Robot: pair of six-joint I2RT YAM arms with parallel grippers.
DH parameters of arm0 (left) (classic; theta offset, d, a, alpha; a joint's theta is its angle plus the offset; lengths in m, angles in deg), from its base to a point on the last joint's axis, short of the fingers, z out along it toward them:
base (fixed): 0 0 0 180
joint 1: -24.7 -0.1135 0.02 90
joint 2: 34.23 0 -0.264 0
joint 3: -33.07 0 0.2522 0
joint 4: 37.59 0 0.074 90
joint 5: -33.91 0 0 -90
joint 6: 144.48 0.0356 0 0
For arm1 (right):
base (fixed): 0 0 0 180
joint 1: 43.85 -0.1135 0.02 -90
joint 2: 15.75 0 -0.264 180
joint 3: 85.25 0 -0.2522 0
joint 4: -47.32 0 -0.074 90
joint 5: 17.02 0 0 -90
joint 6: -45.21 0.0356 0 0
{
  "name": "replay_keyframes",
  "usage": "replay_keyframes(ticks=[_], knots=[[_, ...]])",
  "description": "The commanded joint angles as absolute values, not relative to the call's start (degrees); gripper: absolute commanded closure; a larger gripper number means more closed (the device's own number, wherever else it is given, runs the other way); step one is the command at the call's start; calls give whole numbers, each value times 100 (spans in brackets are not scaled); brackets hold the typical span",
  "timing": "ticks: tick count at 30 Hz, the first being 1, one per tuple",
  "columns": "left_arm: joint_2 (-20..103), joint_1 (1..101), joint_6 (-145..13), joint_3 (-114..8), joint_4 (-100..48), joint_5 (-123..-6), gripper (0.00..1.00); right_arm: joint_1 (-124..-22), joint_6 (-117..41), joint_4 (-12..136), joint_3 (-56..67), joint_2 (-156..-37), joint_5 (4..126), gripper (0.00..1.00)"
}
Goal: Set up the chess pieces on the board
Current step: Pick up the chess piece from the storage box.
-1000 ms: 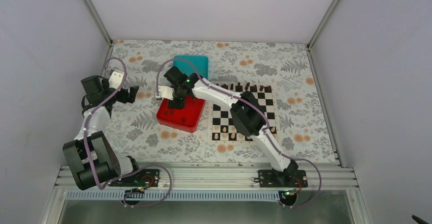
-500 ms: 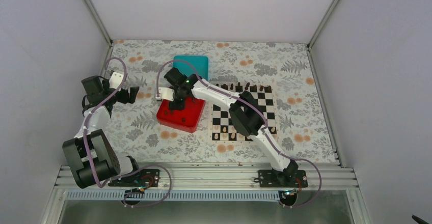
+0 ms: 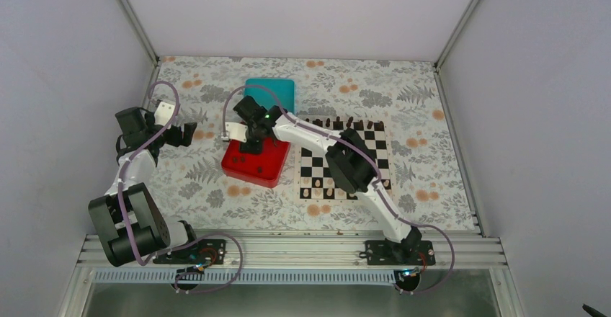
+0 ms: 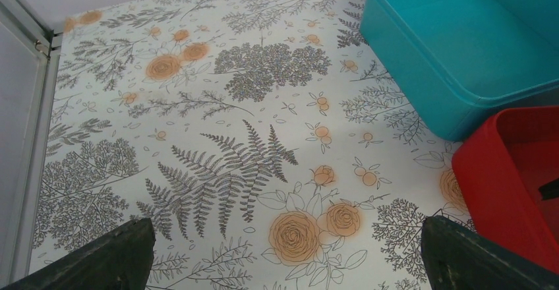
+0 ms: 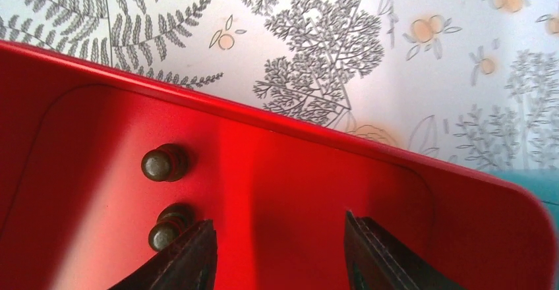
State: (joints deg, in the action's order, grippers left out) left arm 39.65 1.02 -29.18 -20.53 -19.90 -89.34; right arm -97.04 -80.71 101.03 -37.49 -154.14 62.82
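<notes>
Right gripper (image 5: 277, 237): fingers well apart, nothing between them but bare red floor. It hangs low inside the red tray (image 5: 296, 171), near the tray's far wall. Holds nothing.

Two dark chess pieces (image 5: 161, 165) stand in the tray outside the gap. The nearer one is just beside one finger's outer face; contact cannot be told.

Left gripper (image 4: 287, 237): fingers spread wide, nothing between them, floral surface (image 4: 217, 105) below. It touches nothing.

Right arm (image 3: 349, 162): base at the near right. It reaches far and left, crossing the board's left half, elbow above the squares, wrist bent down over the tray's far end (image 3: 248, 144).

Left arm (image 3: 133, 169): base at the near left, folded up at the left side of the surface. Its gripper (image 3: 189, 133) points right toward the tray, well apart from it.

The board (image 3: 380, 144) lies right of the tray, just beside it. The teal box (image 3: 277, 90) sits beyond the tray, at its far edge.

Counts:
- Arms: two.
- Grippers: two.
- Red tray, teal box, board: one of each.
- Dark pieces: a row along the board's far edge, about five visible, too small for a sure count. A few dark specks show on the tray floor from above.
- Pale pieces (image 3: 308, 182): several at the board's near-left squares, partly hidden by the arm.
</notes>
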Motion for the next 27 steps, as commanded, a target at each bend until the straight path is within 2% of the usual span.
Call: replay_keyframes(ticks=[1, 27], knots=[[3973, 60, -2837, -2114, -2108, -9048, 0, -9728, -8027, 10018, -3656, -14928, 6424, 50], [3978, 36, -2802, -2103, -2102, -9043, 0, -9824, -8188, 10799, -3960, -15390, 5783, 52]])
